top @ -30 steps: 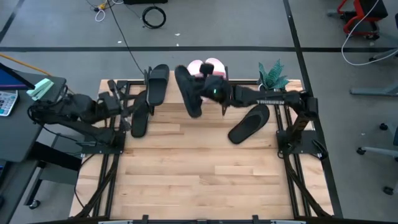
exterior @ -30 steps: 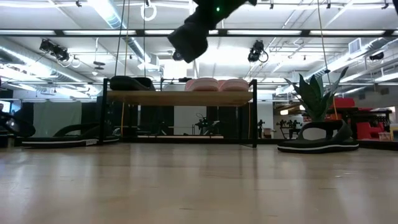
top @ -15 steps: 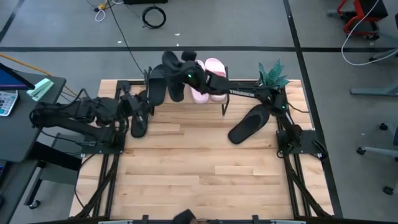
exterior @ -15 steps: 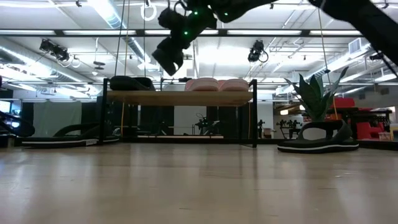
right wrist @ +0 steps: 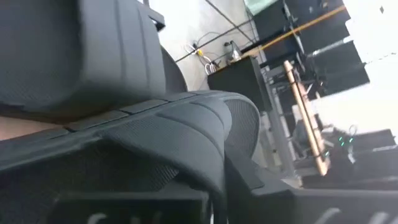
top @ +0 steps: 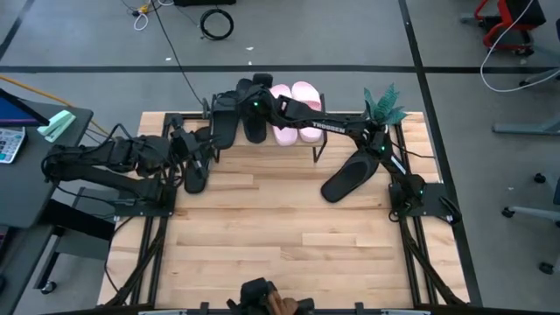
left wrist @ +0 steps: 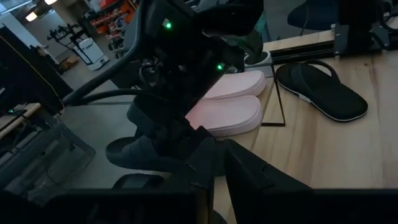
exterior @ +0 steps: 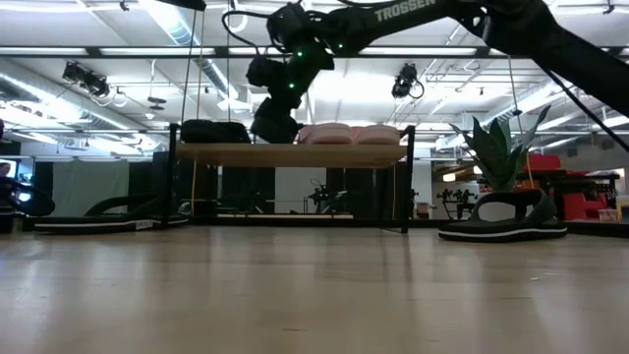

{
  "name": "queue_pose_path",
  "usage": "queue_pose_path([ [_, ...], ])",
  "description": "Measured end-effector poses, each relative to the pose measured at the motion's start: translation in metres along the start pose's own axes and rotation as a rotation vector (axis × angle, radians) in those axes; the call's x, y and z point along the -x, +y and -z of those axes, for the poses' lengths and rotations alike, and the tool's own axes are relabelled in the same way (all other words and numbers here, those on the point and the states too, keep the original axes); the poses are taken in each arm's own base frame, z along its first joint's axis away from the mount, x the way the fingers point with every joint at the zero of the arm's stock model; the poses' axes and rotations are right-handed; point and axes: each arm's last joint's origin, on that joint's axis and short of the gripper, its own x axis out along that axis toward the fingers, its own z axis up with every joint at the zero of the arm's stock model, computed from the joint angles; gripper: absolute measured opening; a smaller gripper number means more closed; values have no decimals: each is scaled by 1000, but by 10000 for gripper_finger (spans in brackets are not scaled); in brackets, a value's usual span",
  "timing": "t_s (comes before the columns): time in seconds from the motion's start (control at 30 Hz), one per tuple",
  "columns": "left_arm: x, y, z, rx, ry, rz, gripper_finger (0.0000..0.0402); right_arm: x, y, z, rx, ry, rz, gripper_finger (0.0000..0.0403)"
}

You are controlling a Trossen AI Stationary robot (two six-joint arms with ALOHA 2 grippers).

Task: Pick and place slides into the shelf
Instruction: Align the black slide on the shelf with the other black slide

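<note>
On top of the low rack with a light wooden plank and thin black legs [exterior: 290,153], at the far edge of the table, the right gripper [top: 254,103] is setting down a black open-toed sandal with a wide strap [top: 255,122]. This sandal lies between another black sandal [top: 223,125] and the two pale pink sandals [top: 293,109] already on the plank. The right wrist view shows the strap of the black sandal [right wrist: 186,134] between the dark fingers, so the jaws are closed on it; I judge that placing is almost done. The next move calls for opening the jaws and lifting the arm without dragging the sandal or pushing the pink pair.

The left gripper [top: 194,156] is high over a black sandal on the tabletop [top: 196,172], beside the rack. Its jaws look nearly closed, but they do not hold this sandal.

One more black sandal [top: 348,175] waits on the table near the green plant [top: 383,105].

The low view shows the held sandal [exterior: 273,124] touching the plank, which the high view cannot show. The high view tells which arm is which.
</note>
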Motion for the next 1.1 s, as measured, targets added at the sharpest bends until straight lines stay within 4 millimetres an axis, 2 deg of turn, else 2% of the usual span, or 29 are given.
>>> queue_pose_path([
  [0.33,0,0,0,0,0,0,23,3,-4,-2,-44,-5,3,118],
  [0.5,0,0,0,1,0,0,17,3,-5,-2,-85,-6,3,150],
  [0.87,0,0,0,26,0,0,24,6,-2,-5,-166,-13,2,164],
  [1.1,0,0,0,27,1,1,12,16,12,-3,-63,58,-97,163],
])
